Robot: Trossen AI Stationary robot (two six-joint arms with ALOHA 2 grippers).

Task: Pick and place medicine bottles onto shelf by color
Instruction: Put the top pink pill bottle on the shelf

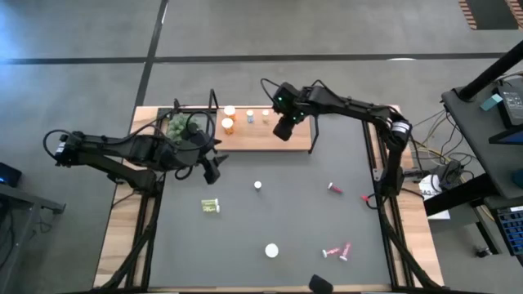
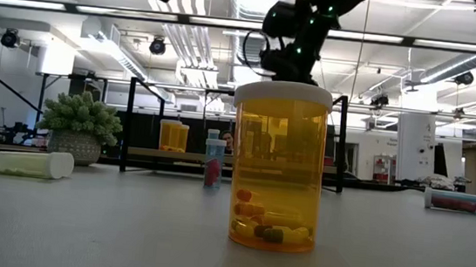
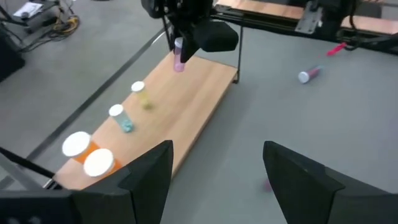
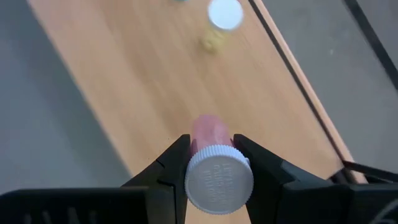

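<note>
I see right gripper (image 4: 213, 163) jaws clamped on pink white-capped medicine bottle (image 4: 217, 171) above light wooden shelf (image 1: 278, 137) at table's far edge. Left gripper (image 3: 217, 177) jaws open, near left edge.

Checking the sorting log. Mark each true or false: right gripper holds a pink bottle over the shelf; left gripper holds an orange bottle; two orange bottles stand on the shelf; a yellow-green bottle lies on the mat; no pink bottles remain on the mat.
1. True: the right gripper clamps a pink bottle above the shelf.
2. False: the left gripper is open and empty.
3. True: two orange bottles stand on the shelf.
4. True: a yellow-green bottle lies on the mat.
5. False: pink bottles still lie there.
</note>
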